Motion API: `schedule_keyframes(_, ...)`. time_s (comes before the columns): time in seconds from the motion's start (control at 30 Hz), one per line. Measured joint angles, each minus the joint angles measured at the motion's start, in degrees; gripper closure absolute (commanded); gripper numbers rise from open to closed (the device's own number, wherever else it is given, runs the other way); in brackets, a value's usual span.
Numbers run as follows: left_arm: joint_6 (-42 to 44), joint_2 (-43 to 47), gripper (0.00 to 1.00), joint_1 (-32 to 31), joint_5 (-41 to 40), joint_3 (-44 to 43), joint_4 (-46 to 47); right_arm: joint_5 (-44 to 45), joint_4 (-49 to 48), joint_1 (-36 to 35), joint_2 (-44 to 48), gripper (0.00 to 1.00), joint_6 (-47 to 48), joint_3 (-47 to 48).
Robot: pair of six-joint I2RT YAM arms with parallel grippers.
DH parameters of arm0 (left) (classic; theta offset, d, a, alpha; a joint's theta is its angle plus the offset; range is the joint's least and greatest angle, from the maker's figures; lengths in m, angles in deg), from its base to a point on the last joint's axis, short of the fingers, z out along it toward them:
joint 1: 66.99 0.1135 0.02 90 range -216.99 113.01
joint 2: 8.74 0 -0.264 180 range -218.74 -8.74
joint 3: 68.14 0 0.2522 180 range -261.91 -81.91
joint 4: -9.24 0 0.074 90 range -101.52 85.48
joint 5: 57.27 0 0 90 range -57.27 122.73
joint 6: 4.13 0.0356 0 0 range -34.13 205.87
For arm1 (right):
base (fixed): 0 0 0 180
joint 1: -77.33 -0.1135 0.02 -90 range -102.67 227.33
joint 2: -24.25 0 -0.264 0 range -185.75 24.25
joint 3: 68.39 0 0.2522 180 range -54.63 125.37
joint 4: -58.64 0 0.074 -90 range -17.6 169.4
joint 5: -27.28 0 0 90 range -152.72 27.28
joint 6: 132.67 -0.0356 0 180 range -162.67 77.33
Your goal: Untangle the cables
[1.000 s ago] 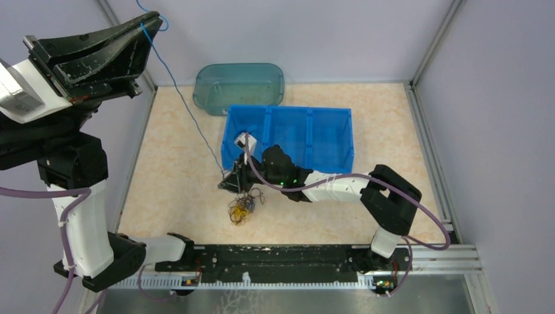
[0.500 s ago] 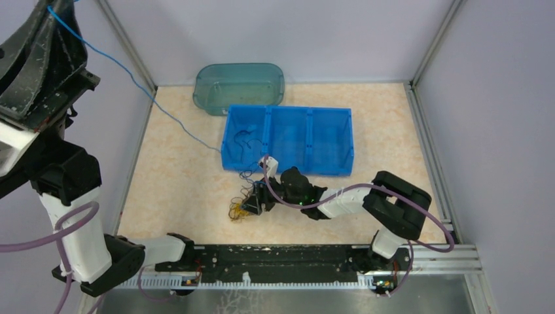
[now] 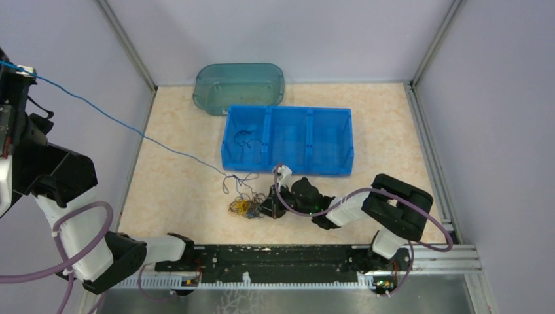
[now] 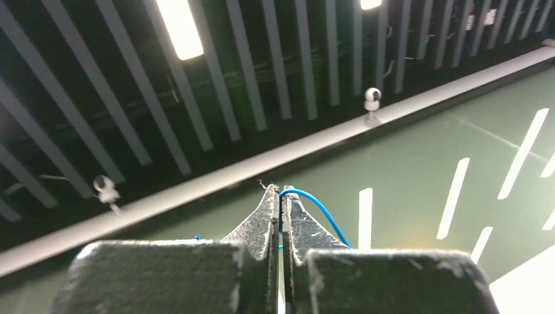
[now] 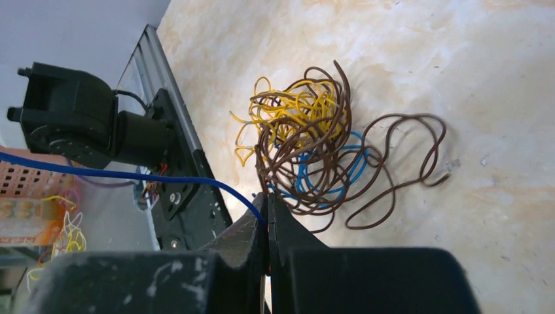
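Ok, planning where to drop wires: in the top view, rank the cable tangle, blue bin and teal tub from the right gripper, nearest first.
1. cable tangle, just left of the right gripper.
2. blue bin, behind it.
3. teal tub, farthest back.

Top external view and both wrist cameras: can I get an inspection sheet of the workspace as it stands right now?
Surface: beige marbled table top; no spills seen.
Job's things: tangle of brown, yellow and blue wires lying on the table; one blue wire runs from it, stretched up to the left.
Clutter: blue bin with three compartments, dark wires in its left one; teal tub behind it.
Hands: left hand shut on the blue wire, raised high; right hand shut on the blue wire, low beside the tangle.
Cables: purple arm cables run along both arms, apart from the wires.
Surroundings: pale walls on three sides; metal rail at the near edge.
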Motion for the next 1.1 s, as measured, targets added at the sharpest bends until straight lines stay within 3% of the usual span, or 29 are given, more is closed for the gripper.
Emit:
schedule_keyframes(0.57, 28.1, -2.5, 1.00, 0.4, 3.1, -6.4, 5.7, 13.7, 0.7, 3.4, 6.7, 1.00, -6.5, -10.2)
schedule_keyframes(0.87, 33.7, -2.3, 1.00, 0.4, 3.3, -6.5, 3.5, 28.2, 18.6, 4.5, 19.2, 1.00, -14.2, -12.7)
schedule_keyframes(1.1, 36.8, -4.5, 1.00, 0.4, 1.6, -8.3, 4.6, 32.0, 26.6, 10.1, 20.8, 1.00, -23.1, -14.7)
